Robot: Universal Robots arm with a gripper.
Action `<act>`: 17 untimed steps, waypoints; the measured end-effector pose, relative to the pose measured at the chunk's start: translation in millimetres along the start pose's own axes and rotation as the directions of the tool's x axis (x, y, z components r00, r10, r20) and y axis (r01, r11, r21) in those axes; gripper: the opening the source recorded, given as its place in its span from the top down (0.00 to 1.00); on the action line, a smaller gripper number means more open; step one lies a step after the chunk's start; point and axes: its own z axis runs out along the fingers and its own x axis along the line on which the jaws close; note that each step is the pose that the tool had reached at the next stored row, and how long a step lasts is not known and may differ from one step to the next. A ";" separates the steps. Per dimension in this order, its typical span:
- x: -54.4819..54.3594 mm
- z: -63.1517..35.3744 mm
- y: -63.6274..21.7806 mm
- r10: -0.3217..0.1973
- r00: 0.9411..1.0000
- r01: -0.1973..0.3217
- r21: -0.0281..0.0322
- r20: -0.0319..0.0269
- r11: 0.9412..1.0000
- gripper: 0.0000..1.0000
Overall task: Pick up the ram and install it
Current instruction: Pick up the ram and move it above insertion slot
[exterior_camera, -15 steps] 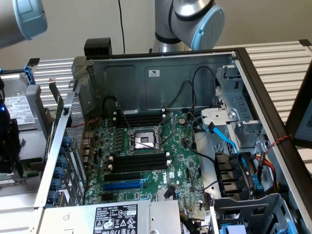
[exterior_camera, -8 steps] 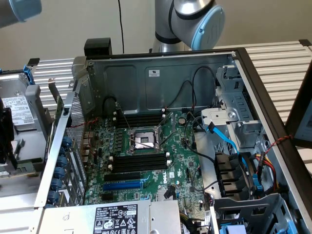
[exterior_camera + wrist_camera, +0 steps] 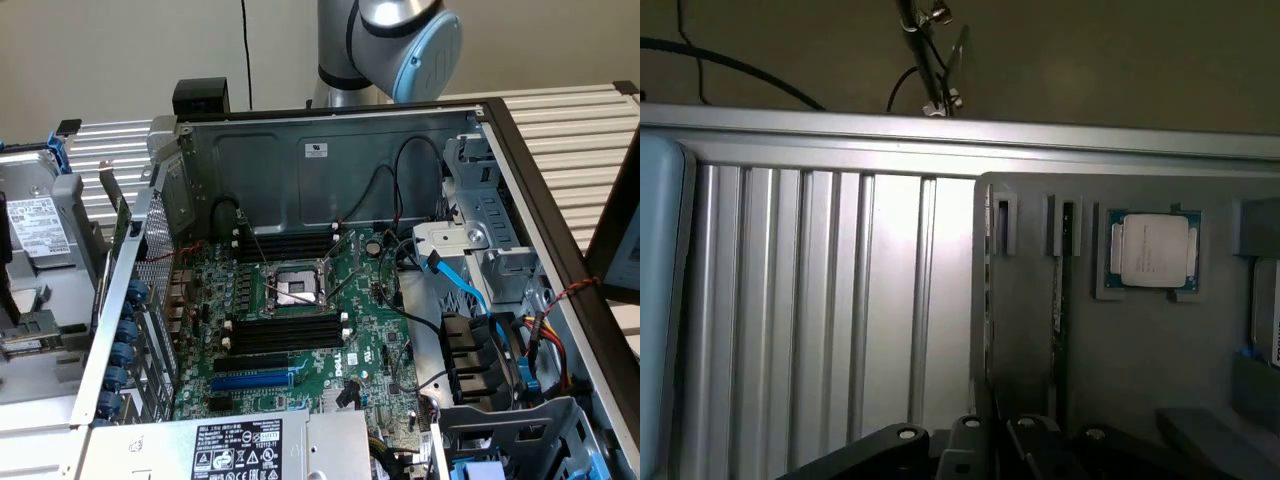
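Arm [image 3: 392, 40] behind case [image 3: 330, 165], tool [image 3: 985, 445] closed near tray [image 3: 1140, 360]

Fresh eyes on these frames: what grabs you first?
The open computer case with its green motherboard sits mid-frame in the exterior view, the bare processor socket at the board's centre between black memory slots. The robot arm stands behind the case's back wall. In the wrist view, a loose processor sits in a recess of a gray tray beside a ribbed metal tabletop.
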 end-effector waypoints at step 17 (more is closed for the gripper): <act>37.3 -75.6 -38.0 0.000 1.000 0.000 -0.005 0.000 1.000 0.88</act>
